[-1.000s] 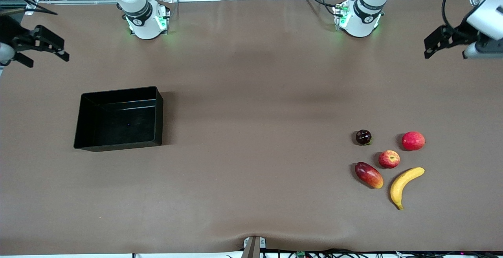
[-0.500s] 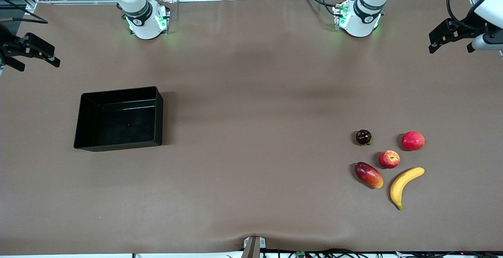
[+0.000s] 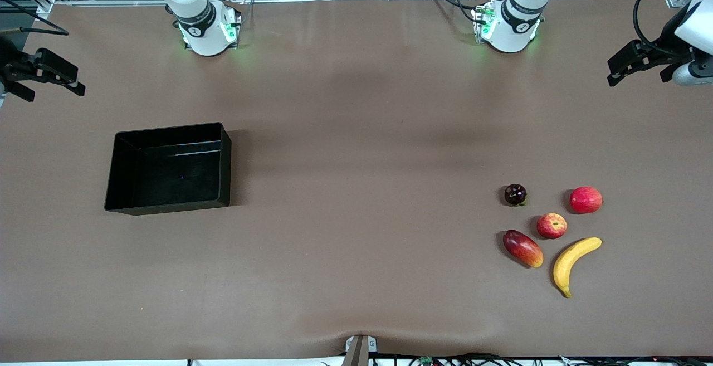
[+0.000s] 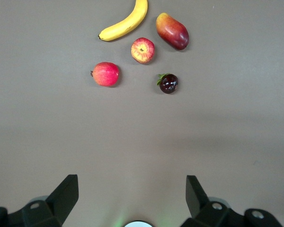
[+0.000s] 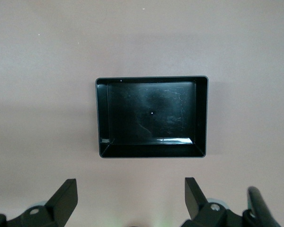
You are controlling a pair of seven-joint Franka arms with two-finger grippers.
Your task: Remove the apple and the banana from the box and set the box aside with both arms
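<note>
The yellow banana (image 3: 574, 263) and the small red apple with yellowish patches (image 3: 552, 225) lie on the brown table toward the left arm's end. Both also show in the left wrist view: the banana (image 4: 125, 23) and the apple (image 4: 143, 50). The black box (image 3: 167, 128) stands empty toward the right arm's end and shows in the right wrist view (image 5: 151, 78). My left gripper (image 3: 636, 68) hangs open and empty high over the table at the left arm's end (image 4: 132, 189). My right gripper (image 3: 47, 76) hangs open and empty high over the table at the right arm's end (image 5: 131, 191).
An oblong red-orange mango (image 3: 522, 248), a small dark purple fruit (image 3: 515, 194) and a plain red round fruit (image 3: 585, 199) lie close around the apple. Both arm bases (image 3: 209, 29) stand along the table's edge farthest from the front camera.
Both grippers have drawn outward toward their own ends of the table. The left gripper has since shifted slightly; the right has held still for the last half second. Fruits and box have not moved.
</note>
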